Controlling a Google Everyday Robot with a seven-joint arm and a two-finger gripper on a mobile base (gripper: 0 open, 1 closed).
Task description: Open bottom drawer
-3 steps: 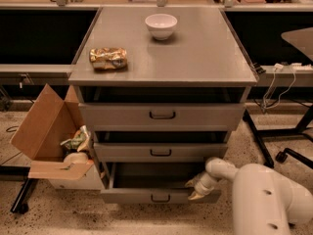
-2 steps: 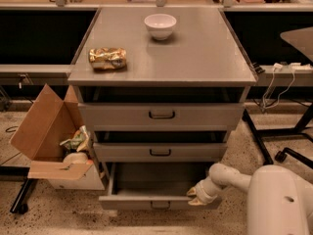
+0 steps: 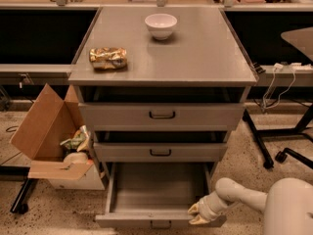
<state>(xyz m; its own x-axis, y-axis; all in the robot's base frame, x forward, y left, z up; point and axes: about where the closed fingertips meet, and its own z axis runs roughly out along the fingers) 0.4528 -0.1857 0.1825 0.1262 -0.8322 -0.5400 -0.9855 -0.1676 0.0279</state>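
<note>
The bottom drawer (image 3: 156, 187) of the grey metal cabinet is pulled far out, showing its plain grey inside. Its slim front panel (image 3: 146, 221) sits at the lower edge of the view, with the small black loop handle (image 3: 157, 224) just visible. My gripper (image 3: 198, 214) on the white arm (image 3: 244, 199) is at the right end of that front panel, touching its front right corner. The middle drawer (image 3: 160, 152) and the top drawer (image 3: 161, 115) stand slightly out above it.
A white bowl (image 3: 161, 25) and a gold snack bag (image 3: 108, 58) lie on the cabinet top. An open cardboard box (image 3: 49, 136) with rubbish stands on the floor at the left. Black table legs and a caster (image 3: 281, 155) are at the right.
The bottom drawer has slid further out towards me, from partly open to far open. My gripper moved towards me with its front right corner.
</note>
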